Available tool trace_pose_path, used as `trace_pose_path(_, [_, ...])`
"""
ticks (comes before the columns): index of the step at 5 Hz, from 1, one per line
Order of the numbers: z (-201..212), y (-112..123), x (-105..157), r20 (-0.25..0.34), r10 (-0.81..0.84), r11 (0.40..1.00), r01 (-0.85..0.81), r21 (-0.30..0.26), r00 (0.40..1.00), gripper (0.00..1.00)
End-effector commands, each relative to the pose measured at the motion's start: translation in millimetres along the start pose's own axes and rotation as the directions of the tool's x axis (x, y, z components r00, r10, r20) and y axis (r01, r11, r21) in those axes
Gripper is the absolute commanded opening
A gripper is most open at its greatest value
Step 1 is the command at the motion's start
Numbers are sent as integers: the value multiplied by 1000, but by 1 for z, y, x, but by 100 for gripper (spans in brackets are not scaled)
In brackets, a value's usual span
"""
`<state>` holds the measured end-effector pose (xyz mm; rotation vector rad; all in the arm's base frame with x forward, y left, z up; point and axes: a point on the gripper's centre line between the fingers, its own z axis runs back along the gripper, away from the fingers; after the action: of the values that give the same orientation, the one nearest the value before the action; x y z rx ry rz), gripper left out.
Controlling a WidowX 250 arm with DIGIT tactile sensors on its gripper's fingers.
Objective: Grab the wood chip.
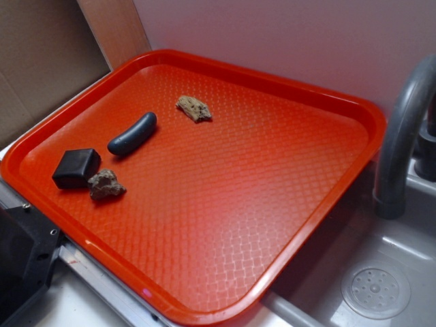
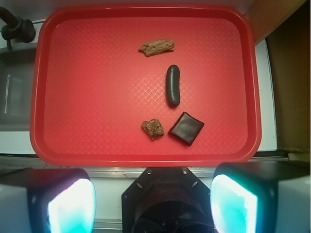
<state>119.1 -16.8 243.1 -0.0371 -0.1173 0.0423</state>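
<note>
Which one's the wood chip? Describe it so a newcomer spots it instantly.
Start at the red tray: four small things sit on it. The wood chip lies alone, just past one end of the dark sausage-shaped piece. It is flat, jagged and tan-brown, unlike the lumpy rock beside the black block.

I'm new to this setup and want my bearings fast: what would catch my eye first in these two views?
The big red tray fills both views, resting partly over a grey sink. Four small things lie on it: the tan wood chip alone toward the far edge, a dark sausage-shaped piece nearer, then a black block beside a lumpy rock. The open gripper hangs high above the tray's near edge.
</note>
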Motion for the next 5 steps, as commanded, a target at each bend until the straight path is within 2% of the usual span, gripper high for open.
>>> trace_pose_path(1, [0,0,0,0,0,1000,0,0,1000,100])
trace_pose_path(2, [-42,-7,38,47,243,970,-241,-43,969,100])
trace_pose_path(3, [-63,-16,65,56,359,926,-349,-144,932,100])
trace_pose_path(4, [-102,-19,96,49,433,886,-415,-206,900,100])
trace_pose_path(5, [-143,0,117,56,468,880,-461,-114,882,100])
